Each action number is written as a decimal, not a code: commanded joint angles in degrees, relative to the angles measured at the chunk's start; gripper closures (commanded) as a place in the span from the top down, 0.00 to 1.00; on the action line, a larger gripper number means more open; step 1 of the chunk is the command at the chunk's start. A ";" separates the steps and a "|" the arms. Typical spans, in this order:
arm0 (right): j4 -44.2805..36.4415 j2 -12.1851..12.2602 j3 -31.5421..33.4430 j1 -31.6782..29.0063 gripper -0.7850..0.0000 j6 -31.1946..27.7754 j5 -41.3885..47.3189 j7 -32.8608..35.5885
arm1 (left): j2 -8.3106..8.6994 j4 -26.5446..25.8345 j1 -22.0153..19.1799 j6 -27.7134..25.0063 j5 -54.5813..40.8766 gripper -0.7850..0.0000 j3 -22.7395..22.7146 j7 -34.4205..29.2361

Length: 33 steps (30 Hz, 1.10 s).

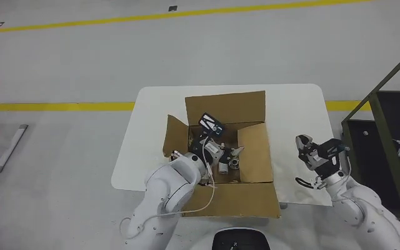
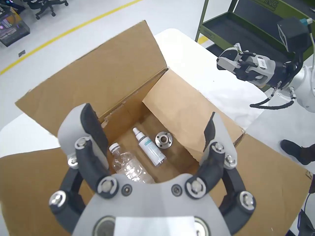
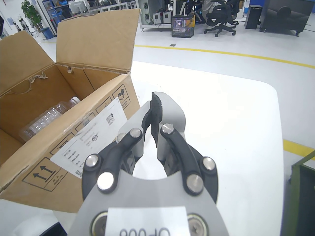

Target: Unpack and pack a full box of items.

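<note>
Well, my left gripper (image 2: 150,114) hung spread wide above the open cardboard box (image 2: 105,74), with nothing between its fingers. On the box floor lay a clear plastic bottle (image 2: 128,165), a small white spray bottle (image 2: 149,147) just beside it, and a round metal flange (image 2: 163,140) near the spray bottle. The box stood on the white table (image 1: 294,106), its flaps open. My right gripper (image 3: 154,104) was out to the box's right, above the tabletop, fingers pressed together on nothing, near the box wall bearing a white label (image 3: 91,133).
</note>
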 commanded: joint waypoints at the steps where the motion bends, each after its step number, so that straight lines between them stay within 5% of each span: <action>1: -0.16 -0.03 0.17 -0.45 0.00 0.00 0.17 -0.22 | 0.00 0.00 0.00 0.00 0.00 1.00 0.00 0.00; 4: -0.33 -0.05 -0.12 -0.82 0.00 -0.91 -0.82 -1.04 | 0.00 0.00 0.00 0.00 0.00 1.00 0.00 0.00; 8: -0.56 -0.10 -0.20 -1.42 0.00 -1.21 -1.53 -1.84 | -0.83 1.49 1.90 6.04 -12.33 1.00 0.16 5.13; 18: -1.10 -0.29 -0.26 -1.59 0.00 -1.26 -2.03 -2.48 | -3.79 15.72 -5.26 20.04 -36.62 1.00 6.11 2.83; 26: -1.56 -0.51 -0.36 -1.97 0.00 -0.16 -1.91 -2.31 | -4.01 24.03 -7.79 23.17 -36.38 1.00 7.67 -1.00; 33: -1.24 -0.70 -0.64 -1.53 0.00 -0.05 -1.71 -1.70 | -3.93 24.20 -8.02 23.04 -35.17 1.00 7.85 -1.22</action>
